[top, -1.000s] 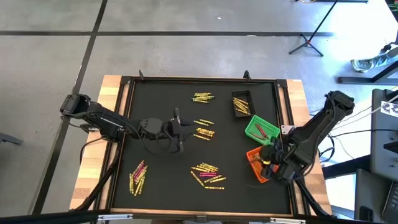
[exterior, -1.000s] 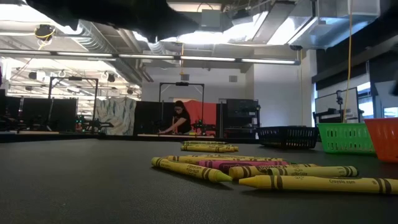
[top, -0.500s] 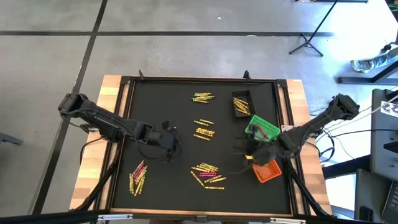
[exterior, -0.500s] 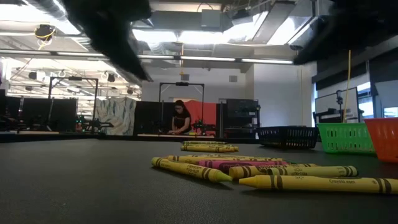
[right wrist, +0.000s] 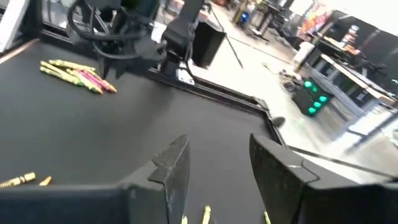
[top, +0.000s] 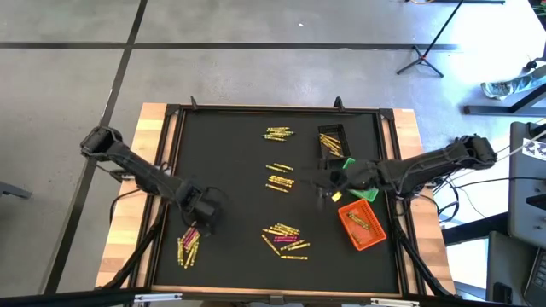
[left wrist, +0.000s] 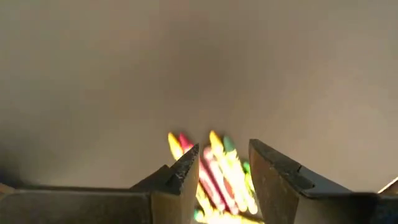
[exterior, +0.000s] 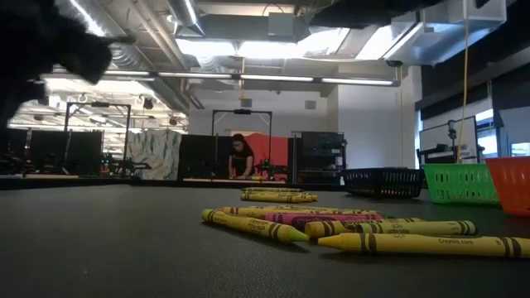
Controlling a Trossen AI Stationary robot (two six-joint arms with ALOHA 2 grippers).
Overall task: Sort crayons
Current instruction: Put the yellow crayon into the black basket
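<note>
High view: crayons point(top: 281, 236) lie in several loose heaps on the black mat point(top: 230, 153). Left gripper point(top: 198, 223) sits just above the near-left heap point(top: 188, 242). Right gripper point(top: 327, 184) reaches over the middle-right of the mat, beside the green bin point(top: 365, 175); the orange bin point(top: 362, 226) lies nearer, the black bin point(top: 332, 141) farther.

Low view: crayons point(exterior: 348, 228) lie flat in the foreground; bins at right. A person works far off in the room.

Left wrist view: left gripper point(left wrist: 222, 165) fingers spread, empty, with pink and yellow crayons point(left wrist: 214, 174) showing between them.

Right wrist view: right gripper point(right wrist: 214, 158) fingers parted, holding nothing, mat below.

Step in hand, by my reading: left arm lining up a pick from the near-left heap. Next move calls for dropping down over one single crayon and closing on it without dragging its neighbours.
</note>
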